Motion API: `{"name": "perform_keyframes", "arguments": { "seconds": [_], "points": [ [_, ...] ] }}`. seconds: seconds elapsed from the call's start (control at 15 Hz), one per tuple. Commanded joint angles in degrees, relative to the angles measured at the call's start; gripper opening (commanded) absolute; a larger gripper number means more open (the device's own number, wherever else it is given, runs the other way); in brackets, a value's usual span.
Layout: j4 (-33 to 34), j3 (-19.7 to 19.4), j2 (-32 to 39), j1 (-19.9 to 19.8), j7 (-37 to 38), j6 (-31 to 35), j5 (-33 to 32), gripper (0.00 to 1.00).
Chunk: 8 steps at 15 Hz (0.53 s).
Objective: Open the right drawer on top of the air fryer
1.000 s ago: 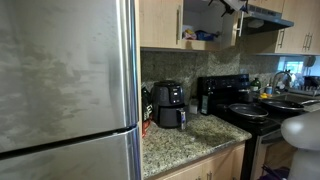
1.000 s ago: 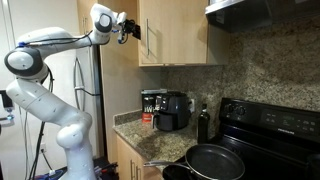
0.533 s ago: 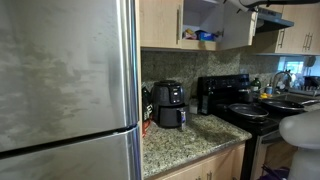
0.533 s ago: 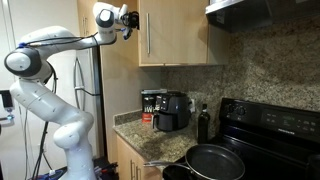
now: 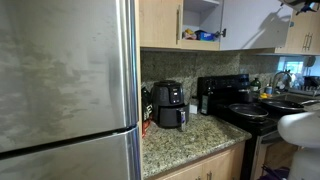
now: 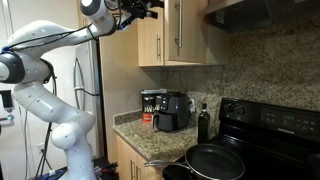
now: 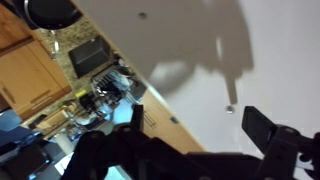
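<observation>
The right drawer is a cabinet door that stands swung wide open, its white inner face (image 5: pixel 250 25) toward the camera and the shelf with boxes (image 5: pixel 203 35) uncovered. That white face (image 7: pixel 200 50) fills much of the wrist view. The air fryer (image 5: pixel 168 104) sits on the granite counter below, and it also shows in an exterior view (image 6: pixel 172 110). My gripper (image 5: pixel 300 5) is up at the door's outer edge and also shows at the top of an exterior view (image 6: pixel 150 8). In the wrist view its fingers (image 7: pixel 200 135) are spread apart with nothing between them.
A steel fridge (image 5: pixel 65 90) fills the near side. A dark bottle (image 6: pixel 203 124) stands beside the air fryer. A black stove (image 6: pixel 270 120) with a pan (image 6: pixel 215 160) is next to the counter. The twin door (image 5: pixel 160 22) stays shut.
The right door has swung from part open to wide open. My gripper has travelled with its outer edge, away from the cabinet.
</observation>
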Motion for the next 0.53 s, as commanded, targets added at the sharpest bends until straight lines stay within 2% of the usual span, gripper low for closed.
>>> {"name": "perform_keyframes", "arguments": {
  "seconds": [0.0,0.07,0.4,0.47],
  "points": [
    [-11.7,-5.0,-6.6,1.4,-3.2,-4.1,4.6,1.0],
    [-15.5,-3.3,-10.4,1.8,-2.6,-6.1,7.2,1.0],
    [-24.0,3.5,-22.5,6.9,1.9,-21.6,20.4,1.0],
    [-20.0,1.6,-17.4,4.9,-0.1,-18.0,17.1,1.0]
  ]
}}
